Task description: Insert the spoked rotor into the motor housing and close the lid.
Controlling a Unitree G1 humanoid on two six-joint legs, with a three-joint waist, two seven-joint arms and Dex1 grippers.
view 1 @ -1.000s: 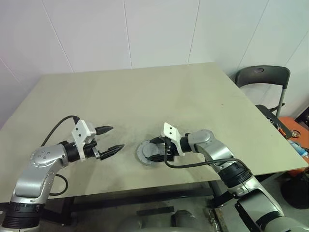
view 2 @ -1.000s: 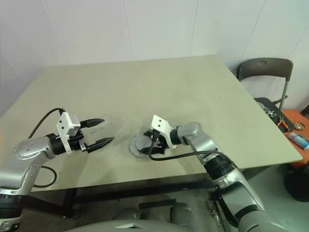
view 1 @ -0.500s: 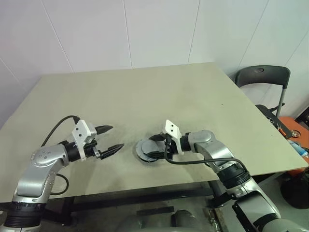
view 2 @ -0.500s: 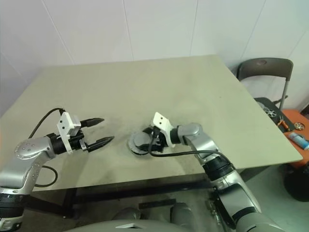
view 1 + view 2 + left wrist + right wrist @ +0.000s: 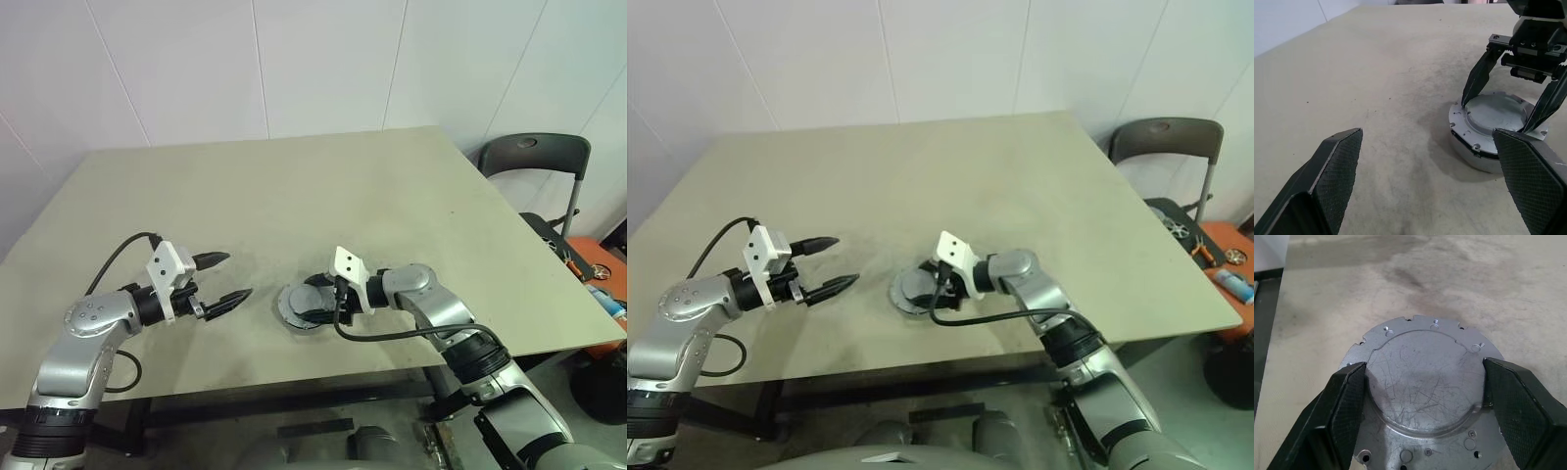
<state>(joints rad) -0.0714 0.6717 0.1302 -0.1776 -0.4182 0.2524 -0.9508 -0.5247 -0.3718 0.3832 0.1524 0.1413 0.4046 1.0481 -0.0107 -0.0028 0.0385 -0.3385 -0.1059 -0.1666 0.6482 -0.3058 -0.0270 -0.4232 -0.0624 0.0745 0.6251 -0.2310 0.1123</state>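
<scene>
On the wide beige table (image 5: 294, 186), we see our two arms working near the front edge, with white wall panels (image 5: 245, 69) rising behind it and a dark folding chair (image 5: 534, 157) standing off its right corner.

Our right gripper (image 5: 1425, 382) reaches in from the right and points toward our left. Its two black fingers (image 5: 1342, 406) straddle the lid (image 5: 1425, 367), one on each side of the raised round centre. They stand wide apart and right against that raised part, though we cannot tell whether they press on it.

The lid is a scratched grey-silver disc with small screw holes and notches around its flange. It lies flat on top of a low round body, the motor housing (image 5: 1469, 152), which sits on the table near the front edge, about midway between our arms. From the left wrist view we see a dark seam between the lid's flange and the paler wall beneath it. What lies under the lid is hidden from us.

Our left gripper (image 5: 223, 282) hovers above the table to the left of the housing, well clear of it, pointing toward it. Its black fingers (image 5: 1332, 171) are spread wide with nothing between them. A black cable (image 5: 113, 259) loops from the left wrist back along the arm.
</scene>
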